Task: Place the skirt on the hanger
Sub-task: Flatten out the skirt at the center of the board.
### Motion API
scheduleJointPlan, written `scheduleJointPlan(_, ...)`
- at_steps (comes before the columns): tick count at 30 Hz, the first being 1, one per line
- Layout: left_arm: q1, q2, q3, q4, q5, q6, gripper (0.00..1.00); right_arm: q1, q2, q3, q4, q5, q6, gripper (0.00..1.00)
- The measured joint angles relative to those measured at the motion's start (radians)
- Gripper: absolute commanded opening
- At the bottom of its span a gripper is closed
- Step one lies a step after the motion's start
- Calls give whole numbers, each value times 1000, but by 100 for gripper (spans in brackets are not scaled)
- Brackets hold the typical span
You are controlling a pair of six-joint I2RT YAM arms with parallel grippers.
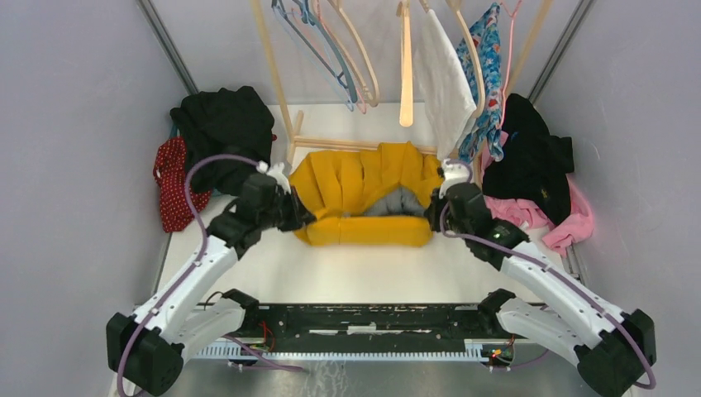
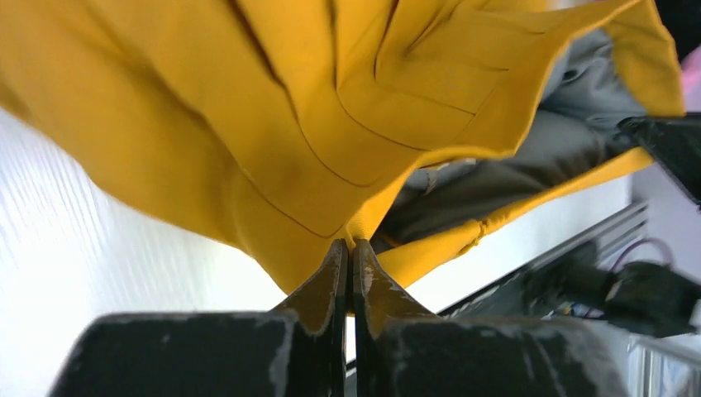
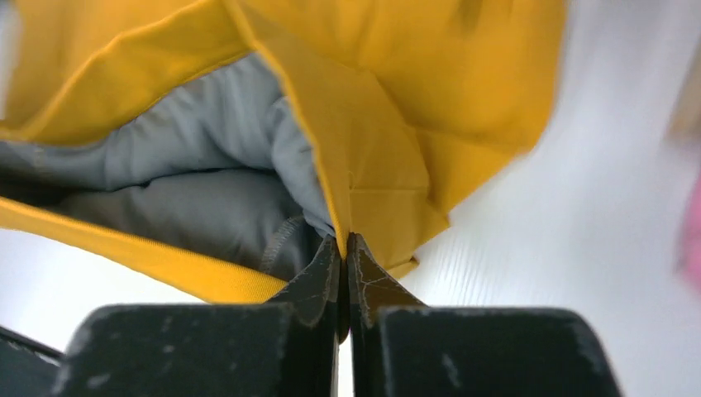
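The yellow skirt is held up off the worktop between the two arms, just in front of the wooden rack; its waistband is turned towards the arm bases, and the grey lining is exposed through the gaping waist. The left fingers are pressed together on a thin fold of yellow cloth at the left end of the waistband; the right fingers are pinched on the seam at the right end, where yellow cloth meets lining. The bare wooden hanger is hung well above and behind the skirt; nothing is draped on it yet.

Both holds are judged shallow, since only an edge of fabric is taken between the tips; if the waistband is stretched too hard, the cloth may be dragged out of one pinch and that side dropped. If the two ends are raised unevenly, the waist may be tilted and slid off the hanger once released. The pleated hem may be caught on the rack's lower crossbar as the skirt is lifted higher. The hanger appears to be hung freely, so it may be knocked aside or set swinging by an arm; the white garment just beside it and the pastel hangers near it may be snagged too.
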Motion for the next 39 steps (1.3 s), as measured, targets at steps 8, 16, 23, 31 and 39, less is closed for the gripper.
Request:
scheduleJointPlan(8, -45, -134, -431, 56, 24, -125, 6, 25, -37, -335, 14, -88, 160, 82)
scheduleJointPlan(16, -154, -228, -414, 83, 12, -188, 22, 33, -169, -248, -43, -92, 161, 75)
scheduleJointPlan(23, -325, -187, -389, 75, -2, -192, 26, 84, -109, -163, -93, -95, 114, 65)
scheduleJointPlan(31, -393, -187, -378, 8, -59, -216, 25, 299, 17, -67, -156, 13, 20, 64)
scheduleJointPlan(39, -394, -161, -352, -16, -92, -218, 24, 562, 128, -11, -212, 184, -51, 64)
